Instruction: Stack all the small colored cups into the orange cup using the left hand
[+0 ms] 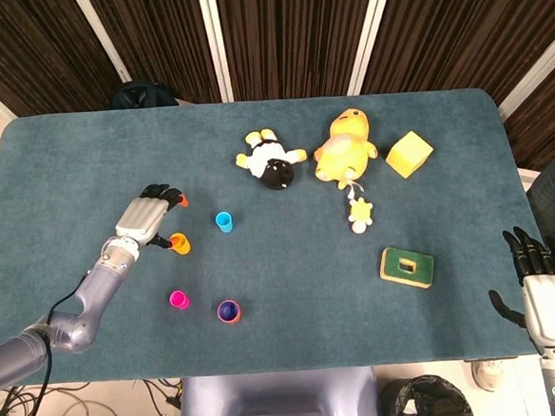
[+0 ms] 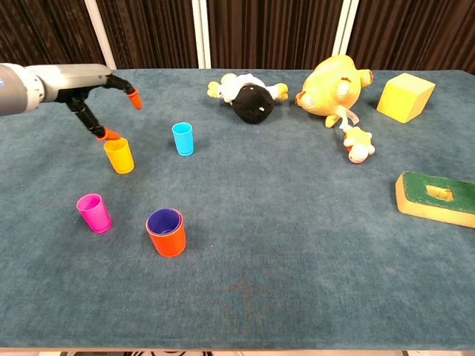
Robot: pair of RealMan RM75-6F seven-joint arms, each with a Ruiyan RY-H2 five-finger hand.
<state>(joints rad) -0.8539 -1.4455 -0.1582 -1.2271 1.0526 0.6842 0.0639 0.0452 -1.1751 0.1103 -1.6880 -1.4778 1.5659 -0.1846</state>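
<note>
Orange cup stands near the table's front edge with a purple cup nested inside; the pink cup sits at its 9 o'clock, the blue cup at 12. My left hand hovers spread and empty, thumb tip beside the yellow cup. My right hand waits open off the table's edge.
</note>
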